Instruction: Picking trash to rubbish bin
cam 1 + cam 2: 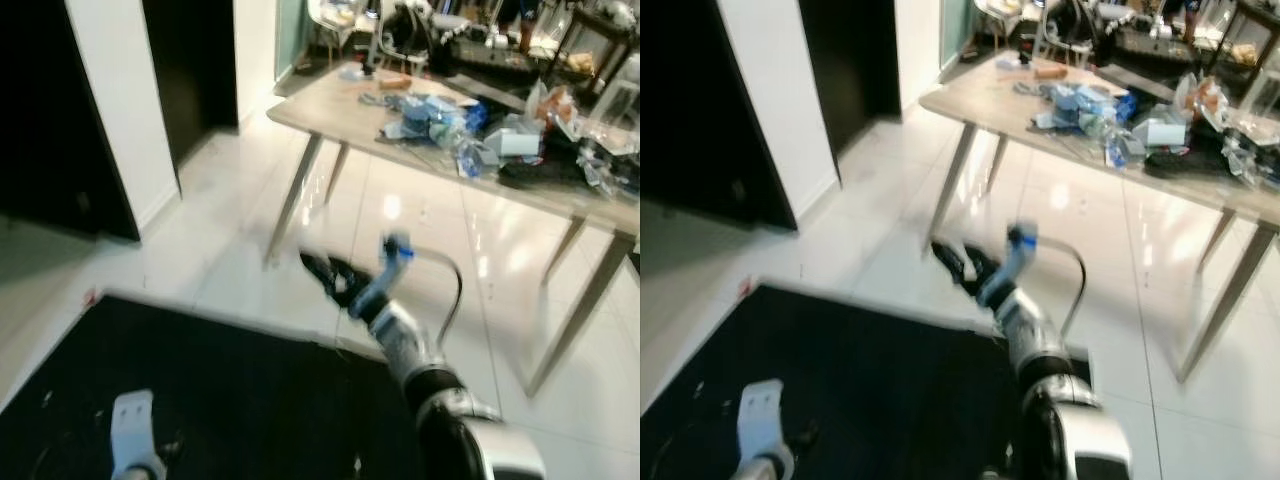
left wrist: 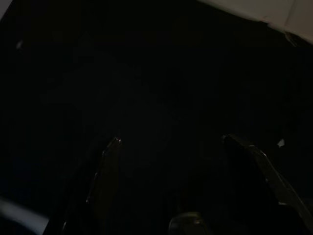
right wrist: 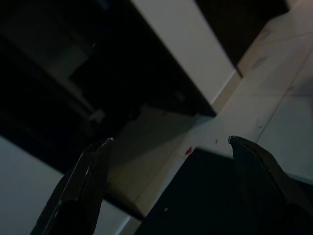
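A heap of trash, blue wrappers and crumpled plastic (image 1: 440, 120), lies on the light wooden table (image 1: 325, 108) ahead of me. My right gripper (image 1: 324, 271) reaches forward over the white tiled floor, well short of the table and a little higher than its top. Its fingers (image 3: 88, 181) stand open with nothing between them. My left arm (image 1: 135, 432) hangs low at the bottom left over a black surface (image 1: 220, 395). In the dark left wrist view, the left gripper (image 2: 171, 142) is open and holds nothing.
More clutter, bags and boxes (image 1: 570, 110), covers the table's right end. Slanted table legs (image 1: 292, 200) stand on glossy tiles. A white wall corner (image 1: 115, 110) with dark doorways lies to the left. Chairs and furniture (image 1: 400, 30) crowd the back.
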`<state>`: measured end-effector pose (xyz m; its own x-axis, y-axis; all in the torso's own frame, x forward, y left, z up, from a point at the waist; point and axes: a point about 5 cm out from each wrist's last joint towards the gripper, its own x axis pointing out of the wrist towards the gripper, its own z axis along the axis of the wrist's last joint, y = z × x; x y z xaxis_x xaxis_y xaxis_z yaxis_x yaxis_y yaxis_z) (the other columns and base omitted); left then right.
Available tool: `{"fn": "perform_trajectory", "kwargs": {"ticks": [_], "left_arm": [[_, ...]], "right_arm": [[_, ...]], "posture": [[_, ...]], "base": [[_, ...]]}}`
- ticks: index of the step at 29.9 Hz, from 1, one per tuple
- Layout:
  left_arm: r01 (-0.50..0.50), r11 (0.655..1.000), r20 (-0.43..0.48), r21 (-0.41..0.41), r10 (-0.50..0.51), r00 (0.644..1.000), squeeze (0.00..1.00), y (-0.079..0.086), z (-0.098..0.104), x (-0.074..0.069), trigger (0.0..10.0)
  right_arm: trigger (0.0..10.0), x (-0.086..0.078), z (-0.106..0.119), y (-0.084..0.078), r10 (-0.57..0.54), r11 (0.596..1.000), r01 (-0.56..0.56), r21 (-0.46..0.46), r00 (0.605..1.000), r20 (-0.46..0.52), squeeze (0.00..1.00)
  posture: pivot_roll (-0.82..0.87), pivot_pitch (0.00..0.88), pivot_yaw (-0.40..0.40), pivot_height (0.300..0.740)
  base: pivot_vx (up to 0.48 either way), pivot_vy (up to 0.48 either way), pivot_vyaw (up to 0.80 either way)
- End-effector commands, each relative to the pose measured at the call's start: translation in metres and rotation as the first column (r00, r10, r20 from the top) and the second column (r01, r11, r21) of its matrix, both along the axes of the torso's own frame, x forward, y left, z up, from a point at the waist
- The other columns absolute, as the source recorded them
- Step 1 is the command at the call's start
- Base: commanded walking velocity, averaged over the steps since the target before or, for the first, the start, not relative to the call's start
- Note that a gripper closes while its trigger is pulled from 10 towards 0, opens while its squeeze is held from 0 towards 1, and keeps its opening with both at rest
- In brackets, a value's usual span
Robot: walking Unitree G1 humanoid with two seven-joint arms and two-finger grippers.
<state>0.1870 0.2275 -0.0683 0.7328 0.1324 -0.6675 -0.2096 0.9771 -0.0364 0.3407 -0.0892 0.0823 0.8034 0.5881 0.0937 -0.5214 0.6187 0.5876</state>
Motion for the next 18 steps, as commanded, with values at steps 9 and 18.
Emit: {"fn": "perform_trajectory", "kwargs": {"ticks": [9, 18], "left_arm": [[0.06, 0.998, 0.072, 0.016, -0.061, 0.996, 0.0, -0.005, 0.01, 0.018, 10.0], [0.099, 0.995, 0.131, 0.011, -0.1, 0.986, 0.0, -0.012, 0.017, 0.028, 10.0]], "right_arm": [[10.0, -0.021, -0.017, 0.012, -0.016, 0.996, 0.017, -0.088, 1.0, 0.013, 0.0], [10.0, -0.024, -0.019, 0.007, -0.075, 0.978, 0.084, -0.189, 0.996, 0.051, 0.0]], "posture": [[0.07, 0.041, -0.003, 0.74], [0.06, 0.046, 0.008, 0.74]], "base": [[0.0, 0.0, -0.8], [0.0, 0.0, -0.36]]}}
